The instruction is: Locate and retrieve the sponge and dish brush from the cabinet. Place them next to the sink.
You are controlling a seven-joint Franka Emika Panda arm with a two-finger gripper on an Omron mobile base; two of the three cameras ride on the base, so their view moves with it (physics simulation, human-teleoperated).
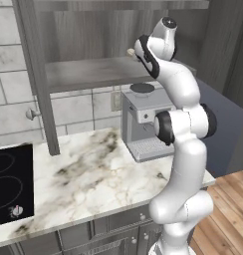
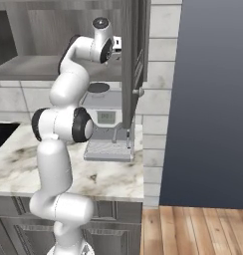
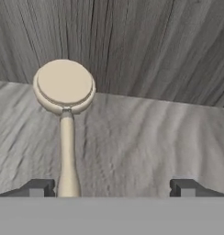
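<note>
The dish brush [image 3: 64, 87] lies on the grey shelf of the cabinet [image 1: 93, 72], its round tan head toward the wood-grain back wall and its cream handle running back toward me. My gripper [image 3: 113, 188] is open and reaches into the cabinet just above the shelf. The handle's end sits between the fingertips, close against the left fingertip [image 3: 38, 187] and far from the right one. A cream bit of the brush [image 1: 129, 52] peeks out beside the wrist. The cabinet's open door [image 2: 128, 64] hangs just right of the hand. The sponge and the sink are out of view.
A grey coffee machine [image 1: 143, 119] stands on the marble counter [image 1: 93, 169] directly under the shelf. A black stovetop [image 1: 11, 182] lies at the left. A tall dark panel [image 2: 213, 99] closes off the right side, with wood floor below.
</note>
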